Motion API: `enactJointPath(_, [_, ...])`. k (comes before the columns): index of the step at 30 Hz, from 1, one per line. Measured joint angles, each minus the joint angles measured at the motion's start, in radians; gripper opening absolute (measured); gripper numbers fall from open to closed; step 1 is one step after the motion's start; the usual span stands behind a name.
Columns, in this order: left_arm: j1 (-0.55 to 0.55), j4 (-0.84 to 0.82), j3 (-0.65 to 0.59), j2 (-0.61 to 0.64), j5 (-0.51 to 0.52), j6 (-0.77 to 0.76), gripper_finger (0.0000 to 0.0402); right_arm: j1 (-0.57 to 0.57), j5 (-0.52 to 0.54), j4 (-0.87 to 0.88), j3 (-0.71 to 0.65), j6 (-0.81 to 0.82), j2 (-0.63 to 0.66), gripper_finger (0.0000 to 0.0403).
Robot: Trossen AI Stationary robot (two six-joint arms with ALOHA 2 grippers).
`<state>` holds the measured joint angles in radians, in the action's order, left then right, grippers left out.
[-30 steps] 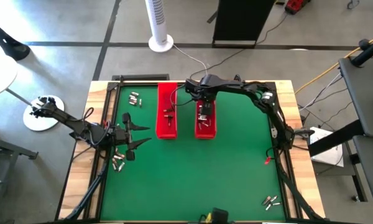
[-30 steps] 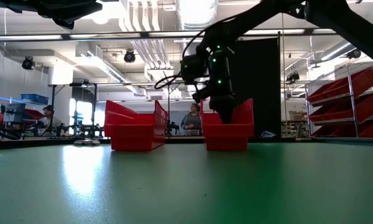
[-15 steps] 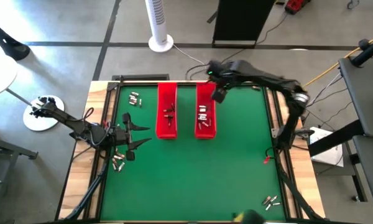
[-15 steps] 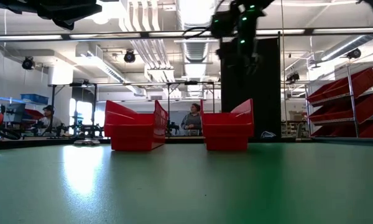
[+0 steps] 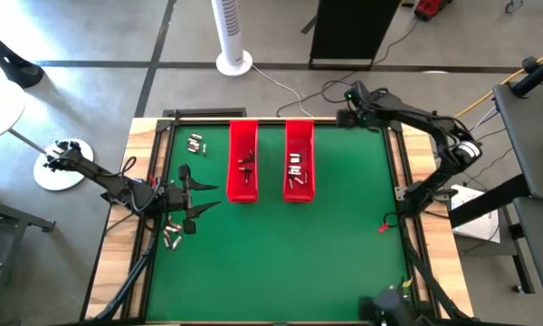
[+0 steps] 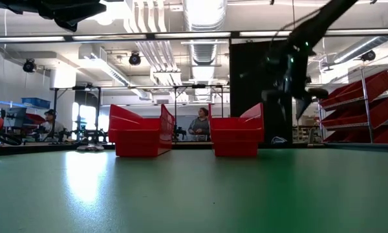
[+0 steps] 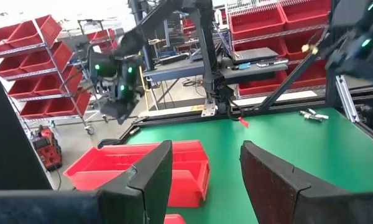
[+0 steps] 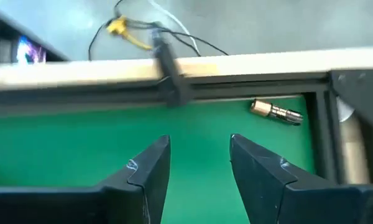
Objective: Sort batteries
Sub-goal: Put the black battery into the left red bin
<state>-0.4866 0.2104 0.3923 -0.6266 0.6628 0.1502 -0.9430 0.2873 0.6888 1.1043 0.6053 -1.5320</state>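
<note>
Two long red trays (image 5: 242, 161) (image 5: 299, 161) stand side by side at the far middle of the green mat, each with a few batteries (image 5: 295, 168) lying in it. Loose batteries (image 5: 172, 237) lie at the far left (image 5: 195, 143) and near my left gripper. My left gripper (image 5: 213, 196) hovers open and level at the left side, pointing at the trays (image 7: 143, 165). My right gripper (image 5: 346, 116) hangs open and clear over the mat's far right corner, tilted down. One coppery-tipped battery (image 8: 276, 111) lies on the mat just beyond its fingers (image 8: 199, 140).
A black frame and wooden rim (image 8: 236, 65) border the mat at the far right corner. A small red item (image 5: 383, 227) lies by the right edge. More batteries (image 7: 314, 114) lie near the right front corner. Open green mat stretches in front of the trays.
My right gripper has risen out of the right red tray and swung fast toward the table's far right corner, rolling about its own axis as it went. Nothing is between its fingers. The left arm has kept still.
</note>
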Motion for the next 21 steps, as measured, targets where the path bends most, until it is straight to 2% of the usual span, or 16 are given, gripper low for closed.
enactJointPath(6, [-0.001,-0.003,0.002,0.0,0.0,-0.01,0.0168,-0.097,0.009,-0.113,-0.085,0.115,-0.066,0.0146])
enactJointPath(13, [0.0,-0.003,0.005,0.0,-0.001,-0.004,0.0168,-0.14,0.081,-0.153,-0.081,0.204,-0.132,0.0149])
enactJointPath(21, [-0.001,-0.026,0.005,0.0,-0.001,-0.002,0.0168,-0.145,0.085,-0.087,-0.026,0.032,-0.201,0.02])
